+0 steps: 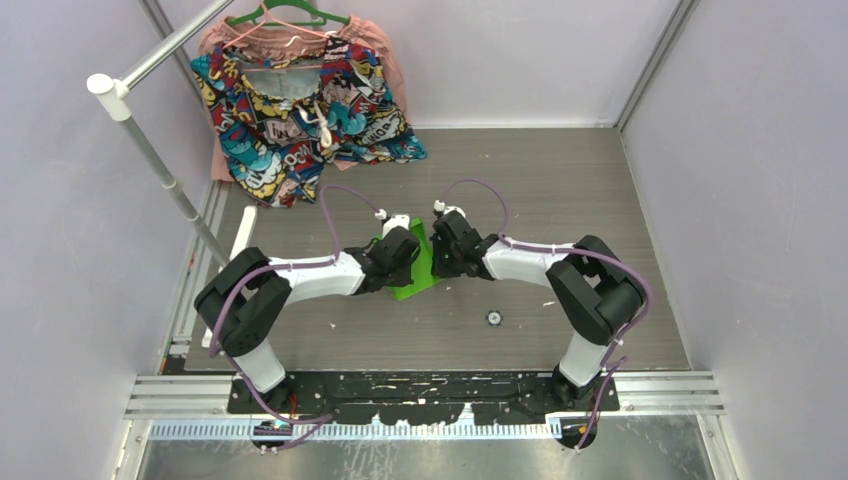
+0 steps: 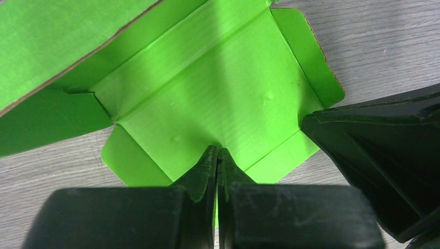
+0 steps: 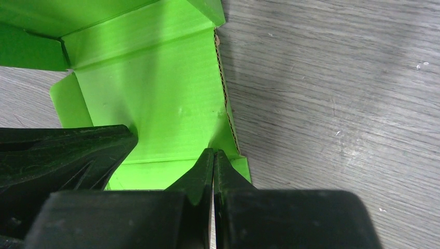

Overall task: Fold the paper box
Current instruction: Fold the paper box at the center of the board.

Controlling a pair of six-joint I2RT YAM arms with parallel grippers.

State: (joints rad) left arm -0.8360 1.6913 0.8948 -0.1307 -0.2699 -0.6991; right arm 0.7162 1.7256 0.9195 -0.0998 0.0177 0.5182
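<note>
Now the paper box lies in the middle of the desk, between the two arms. It is partly opened out, and one big flap is lifted at the upper left of the left wrist view. The left pincer is clenched tight with nothing in it, and its tip touches the flat green floor of the box. The right pincer is clenched and empty too, its tip at the lower right edge of the card. I think the job now is to pin the floor flat so the sides can bend up. It should go best if both tips push down gently close to a fold line and only one moves at a time, so the thin card does not slide or dent.
</note>
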